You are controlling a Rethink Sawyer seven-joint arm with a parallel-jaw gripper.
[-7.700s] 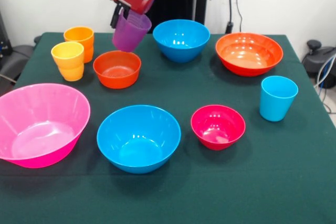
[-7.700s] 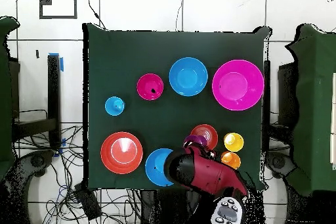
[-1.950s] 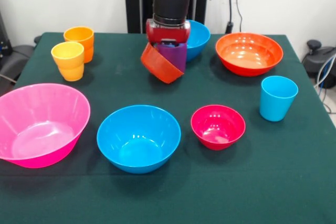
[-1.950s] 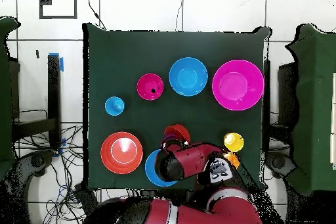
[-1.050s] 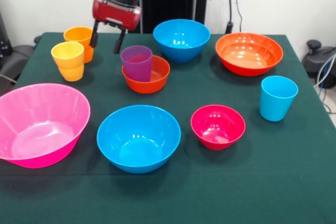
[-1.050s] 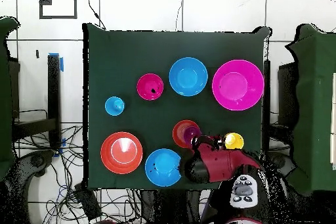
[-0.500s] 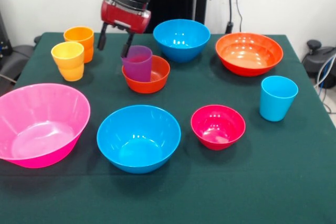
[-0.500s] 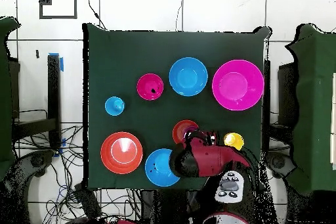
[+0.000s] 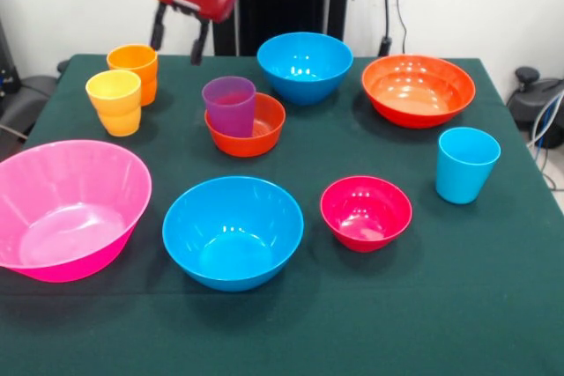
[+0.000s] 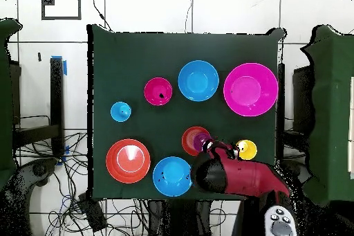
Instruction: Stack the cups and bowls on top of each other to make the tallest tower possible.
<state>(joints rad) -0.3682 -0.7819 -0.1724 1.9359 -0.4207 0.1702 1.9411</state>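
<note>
Near the table's far side, front view, purple tumbler [image 9: 230, 105] stands upright inside small orange bowl [image 9: 256, 136], translucent, glossy, rim up. Gripper [image 9: 178, 34] hangs above and apart, fingers spread, empty. Small crimson bowl [image 9: 366, 212] sits separately.

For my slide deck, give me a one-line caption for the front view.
Open claw raised above the purple tumbler, which stands in the small orange bowl; other cups and bowls lie scattered.
</note>
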